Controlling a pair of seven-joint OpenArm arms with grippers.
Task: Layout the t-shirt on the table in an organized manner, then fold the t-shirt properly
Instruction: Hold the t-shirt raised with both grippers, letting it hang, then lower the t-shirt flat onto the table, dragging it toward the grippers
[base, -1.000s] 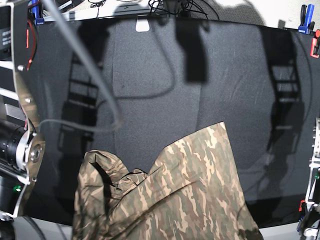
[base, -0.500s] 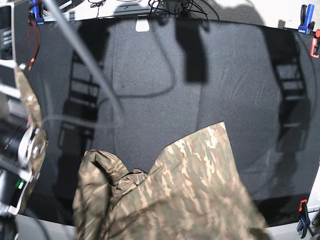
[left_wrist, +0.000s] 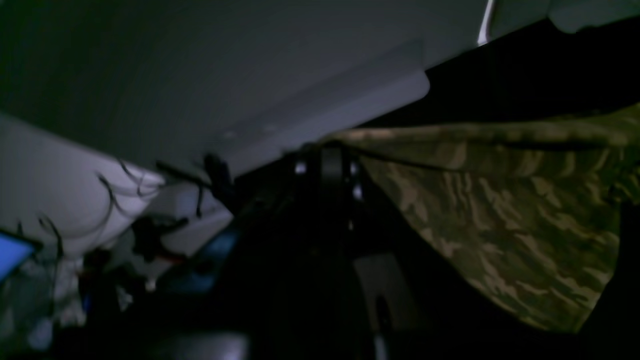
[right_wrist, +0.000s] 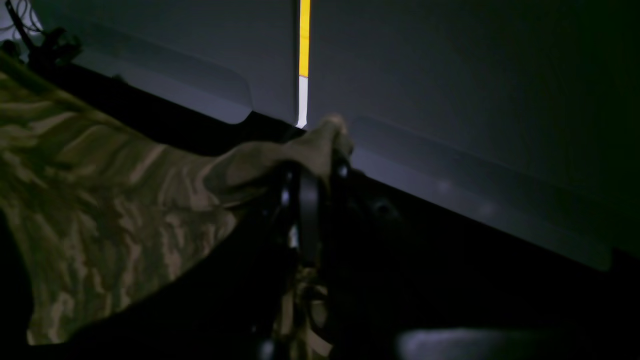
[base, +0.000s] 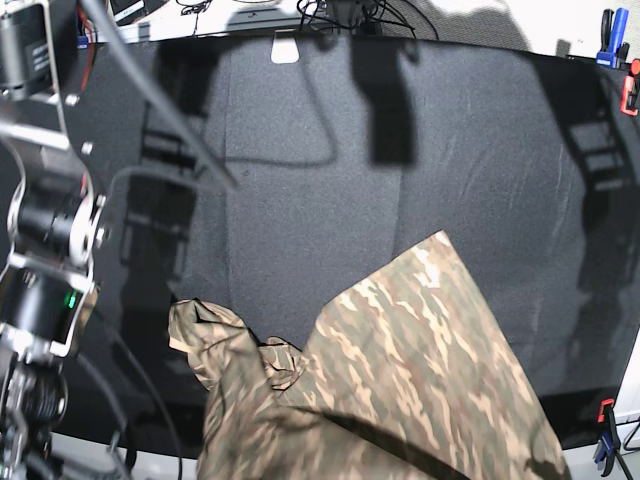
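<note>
Base view: the t-shirt (base: 400, 370) rising off the near edge of the table (base: 400, 150), one corner resting on the black cloth mid-table, a rumpled fold at lower left, the rest running out past the bottom of the frame. Neither pincer visible here; only part of the right arm (base: 45, 260) at the left edge, plus a blue clamp (base: 606, 45) and a red clamp (base: 630, 92) at the far right corner.

Right wrist view: the right gripper (right_wrist: 310, 175) clenched on a bunched tuft of the camouflage fabric, cloth spreading away to the left. A yellow-and-white strip (right_wrist: 303, 60) on the grey wall behind.

Left wrist view, dim and blurred: the left gripper (left_wrist: 327, 165) clamped on a stretched hem of the shirt, fabric hanging taut to the right. Loose cables (left_wrist: 130, 180) against the pale background at left.
</note>
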